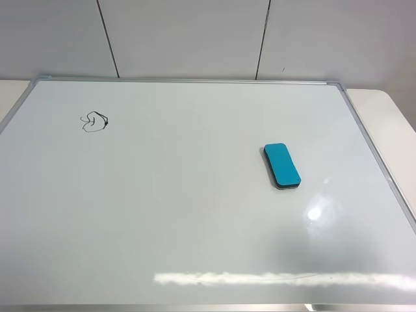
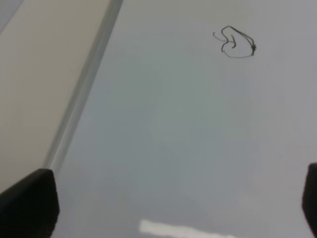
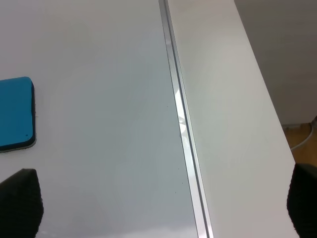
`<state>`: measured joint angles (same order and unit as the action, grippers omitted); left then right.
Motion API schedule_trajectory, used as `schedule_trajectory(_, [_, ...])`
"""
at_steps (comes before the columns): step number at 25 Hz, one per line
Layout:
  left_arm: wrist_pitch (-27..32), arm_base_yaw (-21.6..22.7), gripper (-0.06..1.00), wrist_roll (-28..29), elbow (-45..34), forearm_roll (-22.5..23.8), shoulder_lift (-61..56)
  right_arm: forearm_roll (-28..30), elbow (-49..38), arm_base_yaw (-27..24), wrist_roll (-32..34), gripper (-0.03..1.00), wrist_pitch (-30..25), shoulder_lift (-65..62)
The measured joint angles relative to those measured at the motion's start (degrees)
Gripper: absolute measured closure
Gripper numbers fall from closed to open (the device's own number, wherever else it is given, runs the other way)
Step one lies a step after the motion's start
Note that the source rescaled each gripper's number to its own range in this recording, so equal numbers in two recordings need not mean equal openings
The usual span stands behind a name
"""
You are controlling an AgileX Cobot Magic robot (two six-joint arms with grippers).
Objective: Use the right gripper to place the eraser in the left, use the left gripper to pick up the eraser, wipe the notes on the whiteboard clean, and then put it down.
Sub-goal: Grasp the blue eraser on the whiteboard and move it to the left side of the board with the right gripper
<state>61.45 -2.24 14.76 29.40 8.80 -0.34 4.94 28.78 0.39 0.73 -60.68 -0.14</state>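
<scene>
Left claw (image 2: 171,208): only two dark fingertips (image 2: 27,203) show, spread wide, nothing between them. It hangs over bare whiteboard (image 2: 198,139), close to the board frame (image 2: 84,84), with the desk (image 2: 39,64) on the other side of that rail. The notes (image 2: 235,42) lie ahead of it, well clear of the tips.

Right claw (image 3: 161,203): same story, tips far apart and empty. It straddles the board's right rail (image 3: 178,109), one tip over the whiteboard (image 3: 99,99) and the other over the desk (image 3: 223,99). The eraser (image 3: 15,113) lies flat on the board just beyond the board-side tip, not touching it.

Overhead view, near to far:
- A long glare strip (image 1: 279,278) runs along the near edge of the whiteboard (image 1: 195,214), with a small light spot (image 1: 316,211) past it.
- The eraser (image 1: 282,166) sits on the right half of the board: teal top, dark underside, flat, slightly angled, apart from the right rail.
- The notes (image 1: 95,121) are one small black scribble at far left, well apart from the eraser.
- The desk (image 1: 390,123) shows beyond the right rail.
- Behind it is a grey panelled wall (image 1: 195,39).
</scene>
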Motion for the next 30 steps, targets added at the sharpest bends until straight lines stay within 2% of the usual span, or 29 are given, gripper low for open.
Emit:
schedule_trajectory(19, [0.00, 0.00, -0.06, 0.00, 0.00, 0.16, 0.00, 0.40, 0.51, 0.00, -0.73, -0.02, 0.08, 1.04])
schedule_trajectory(22, [-0.05, 0.00, -0.06, 0.00, 0.00, 0.16, 0.00, 0.40, 0.97, 0.00, -0.73, -0.02, 0.65, 6.70])
schedule_trajectory(26, [-0.05, 0.00, -0.06, 0.00, 0.00, 0.16, 0.00, -0.10, 1.59, 0.00, -0.73, -0.02, 4.75, 19.62])
schedule_trajectory(30, [-0.05, 0.00, -0.06, 0.00, 0.00, 0.16, 0.00, -4.59, 4.60, 0.00, -1.33, -0.02, 10.52, 35.68])
